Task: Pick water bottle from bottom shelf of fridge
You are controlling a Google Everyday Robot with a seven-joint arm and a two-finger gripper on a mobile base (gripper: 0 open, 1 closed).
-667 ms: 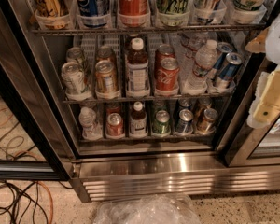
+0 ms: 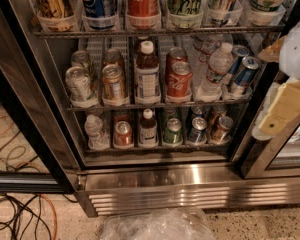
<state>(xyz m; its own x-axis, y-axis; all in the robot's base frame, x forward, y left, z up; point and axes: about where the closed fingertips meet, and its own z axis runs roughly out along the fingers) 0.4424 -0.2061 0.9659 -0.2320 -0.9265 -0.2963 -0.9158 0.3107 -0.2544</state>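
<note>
Fridge point(image 2: 190, 180): door open, three stocked tiers in view.

Bottom shelf point(image 2: 155, 148): the fridge's lowest, shortest tier, with little headroom under the rack above.

Gripper point(image 2: 284, 106): at the fridge's right edge, level with the middle tier and outside the racks. White body on top, cream part slanting down-left. Open or closed: open.

Water bottle point(image 2: 94, 130): upright in the leftmost lane of the fridge's bottom shelf, well apart from the gripper. A red can point(image 2: 123, 133) stands just beside it.

Risks, as I judge them:
- The reach crosses the whole fridge front and could clip front-row cans.
- Entering high would catch the rack above.
- The crinkled sides may buckle or slip.
- The taller clear bottle point(image 2: 217, 69) on the fridge's middle tier sits nearer, so it is an easy wrong target.
</note>
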